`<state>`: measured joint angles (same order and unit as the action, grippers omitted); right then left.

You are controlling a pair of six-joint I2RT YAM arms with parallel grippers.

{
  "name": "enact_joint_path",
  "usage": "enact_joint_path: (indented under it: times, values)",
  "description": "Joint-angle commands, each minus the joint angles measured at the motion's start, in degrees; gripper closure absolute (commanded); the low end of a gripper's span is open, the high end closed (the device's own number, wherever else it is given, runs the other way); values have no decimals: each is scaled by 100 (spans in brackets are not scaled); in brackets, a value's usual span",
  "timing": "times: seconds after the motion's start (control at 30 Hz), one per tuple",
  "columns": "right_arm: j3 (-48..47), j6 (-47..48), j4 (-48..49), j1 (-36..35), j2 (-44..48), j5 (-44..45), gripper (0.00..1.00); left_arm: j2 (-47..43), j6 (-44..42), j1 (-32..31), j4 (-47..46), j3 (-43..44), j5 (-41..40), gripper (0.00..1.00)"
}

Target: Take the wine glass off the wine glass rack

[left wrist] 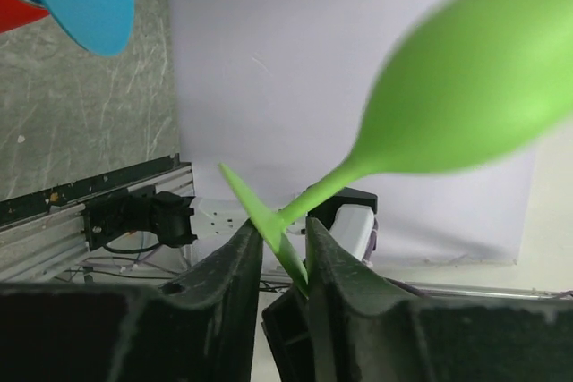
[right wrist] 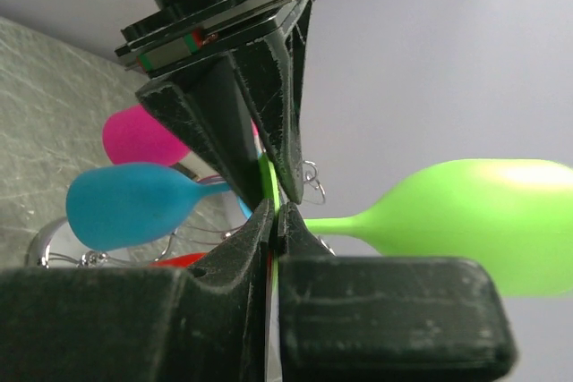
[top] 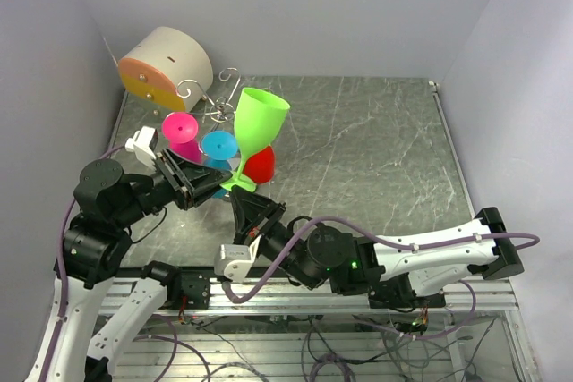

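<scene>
The green wine glass (top: pixel 260 121) is off the rack and stands upright in the air, its round foot (top: pixel 237 184) held by my right gripper. My left gripper (top: pixel 213 181) is closing on the foot's edge from the left; the left wrist view shows the foot (left wrist: pixel 269 230) between its fingers (left wrist: pixel 237 257). My right gripper (top: pixel 242 199) is shut on the foot from below, with a thin green sliver (right wrist: pixel 269 176) above its fingertips (right wrist: pixel 309 225). The silver wire rack (top: pixel 219 100) behind still holds pink (top: pixel 182 131), blue (top: pixel 218 145) and red (top: pixel 260 165) glasses.
A beige cylinder with an orange face (top: pixel 166 64) lies at the back left beside the rack. Purple walls close in the left, back and right. The grey marble table top (top: pixel 376 158) stretches to the right of the rack.
</scene>
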<state>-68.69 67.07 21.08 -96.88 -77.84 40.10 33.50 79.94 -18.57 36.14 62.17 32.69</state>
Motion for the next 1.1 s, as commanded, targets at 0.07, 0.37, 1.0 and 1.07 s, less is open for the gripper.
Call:
enact_joint_path:
  times: [0.07,0.37,1.0,1.07]
  values:
    - [-119,-78,263,-772,200,140,100,-89,-110,-42,-213,-127,306,82]
    - [196,-581,-139,-1369,738,1473,62,-453,-185,-42,-242,-278,-345,93]
    - [-758,-4831,-3631,-473,2294,3429,100,-1642,-1602,-42,1008,-20,-2296,93]
    - [-1248,-5080,-4097,167,1978,3113,100,-1669,-1634,-42,1013,-86,-2262,93]
